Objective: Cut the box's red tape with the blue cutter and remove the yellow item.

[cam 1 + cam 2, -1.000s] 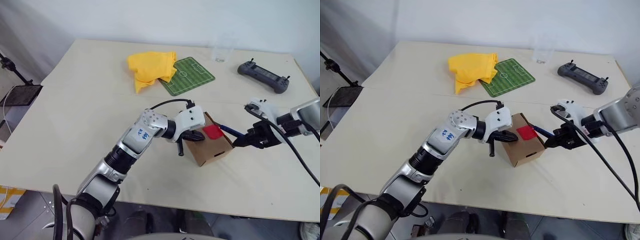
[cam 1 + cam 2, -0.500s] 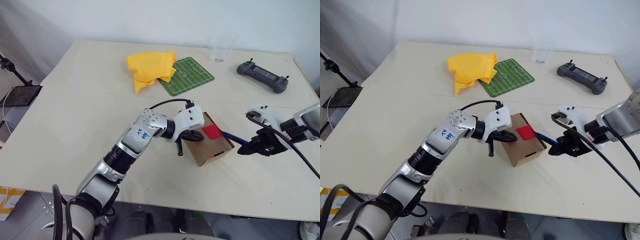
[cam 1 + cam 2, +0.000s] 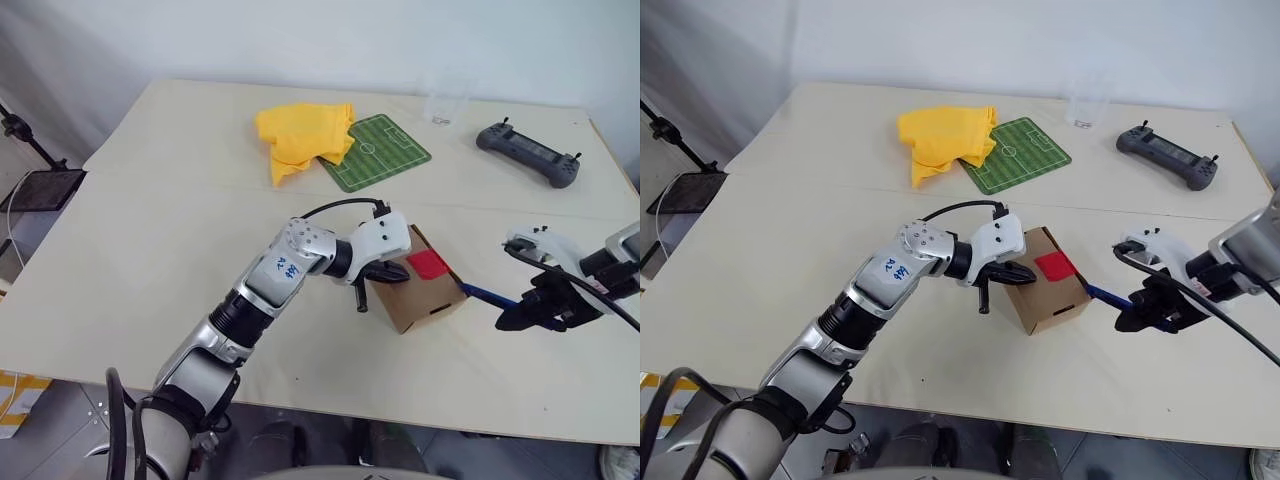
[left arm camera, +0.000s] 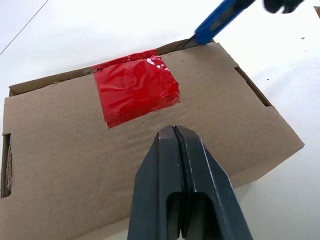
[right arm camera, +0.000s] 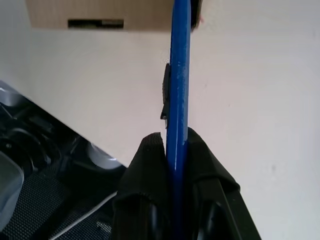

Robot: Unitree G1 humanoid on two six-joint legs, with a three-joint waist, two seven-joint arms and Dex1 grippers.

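Observation:
The brown cardboard box point(image 3: 428, 298) sits closed near the table's middle, with the red tape point(image 3: 427, 263) on its lid. My left gripper point(image 3: 388, 274) is shut with nothing in it, its fingers point(image 4: 175, 165) lying over the lid just short of the tape point(image 4: 136, 92). To the right of the box, my right gripper point(image 3: 522, 314) is shut on the blue cutter point(image 3: 487, 293). The cutter point(image 4: 220, 17) points at the box, its tip at the lid's edge beside the tape. The yellow item is out of view.
A large yellow cloth point(image 3: 300, 135) lies at the back, partly on a green football-pitch mat point(image 3: 378, 152). A clear glass point(image 3: 441, 101) and a dark controller point(image 3: 528, 152) stand at the back right. The table's front edge runs well below the box.
My right gripper has drawn back to the right with the cutter, so the blade has slid along the lid's edge away from the tape. The left gripper and box have kept still.

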